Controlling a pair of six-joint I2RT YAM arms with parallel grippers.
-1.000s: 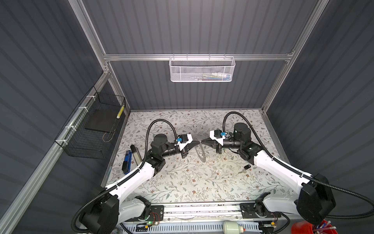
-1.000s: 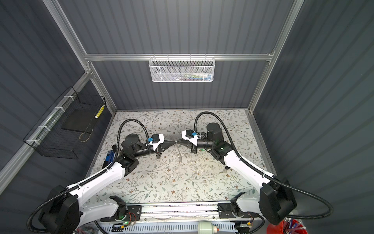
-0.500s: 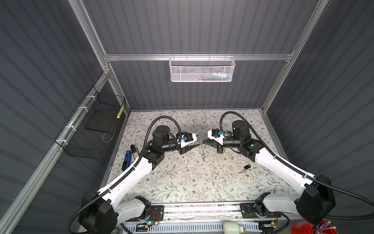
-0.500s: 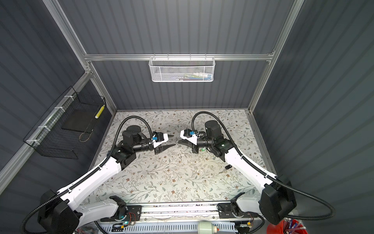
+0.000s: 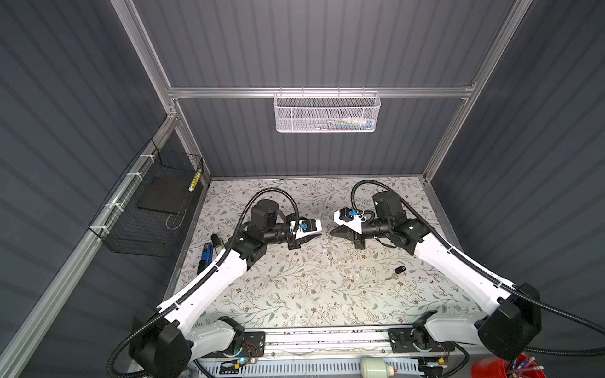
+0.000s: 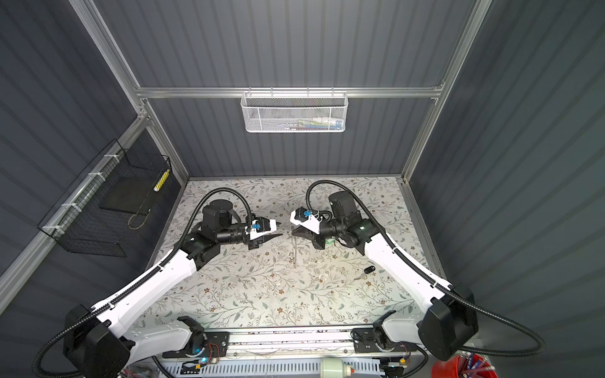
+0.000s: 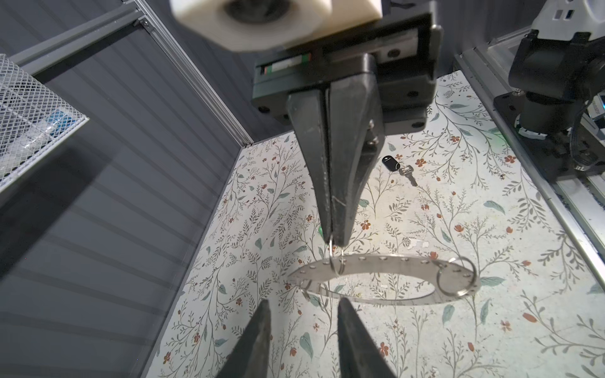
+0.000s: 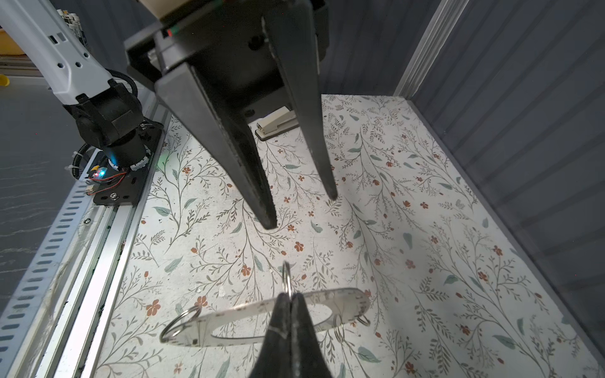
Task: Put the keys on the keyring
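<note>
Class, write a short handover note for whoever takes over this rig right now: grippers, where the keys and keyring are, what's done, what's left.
Right gripper: shut on a wire loop of the keyring, which hangs above the table.
Left gripper: open, empty, facing the keyring.
Black-headed key: on the table by the right arm.
Done: keyring held up.
Left: pick up the key, thread it on.

Dark grey ribbed wall panels [image 5: 311,42] in a silver aluminium frame [image 5: 229,92] enclose a floral-patterned table [image 5: 294,294]. A white mesh basket [image 5: 327,114] hangs at the back, a black wire basket [image 5: 140,229] at left.
</note>
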